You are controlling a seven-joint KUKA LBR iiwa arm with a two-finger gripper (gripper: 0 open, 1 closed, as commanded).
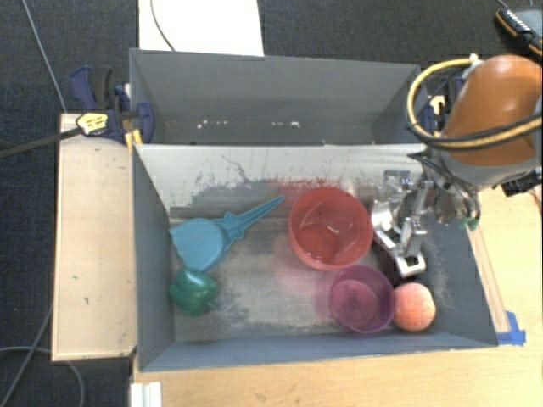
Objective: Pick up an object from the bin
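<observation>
Hanging highest at the bin's [254, 100] right side, showing an orange wrist cover [496, 100]. Holding the gripper [399, 248] low by the right wall, fingers parted, gripping nothing. Hovering just behind a peach-coloured ball [414, 306] in the front right corner, beside a purple cup [361, 298] and a red bowl [329, 227]. Lying well apart at left: a blue scoop [208, 236] and a green lump [193, 291].
</observation>
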